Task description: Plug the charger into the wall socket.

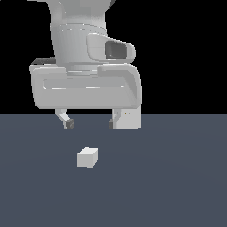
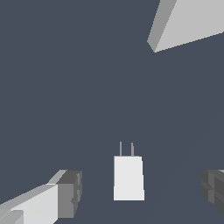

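Observation:
The charger (image 1: 87, 157) is a small white box lying on the dark grey floor, nearer the camera than the arm. In the wrist view the charger (image 2: 128, 177) shows two thin prongs on one end, pointing away from the fingers. My gripper (image 1: 90, 124) hangs above and behind it, open, with nothing between its fingers. The dark pads (image 2: 70, 193) flank the charger in the wrist view without touching it. The wall socket (image 1: 129, 118) is a larger upright white block with two tiny yellowish holes, partly hidden behind my hand. In the wrist view only a corner of the wall socket (image 2: 188, 22) shows.
The dark grey floor (image 1: 177, 177) stretches flat around both blocks. The arm's white hand body (image 1: 84, 86) fills the upper middle of the exterior view against a black background.

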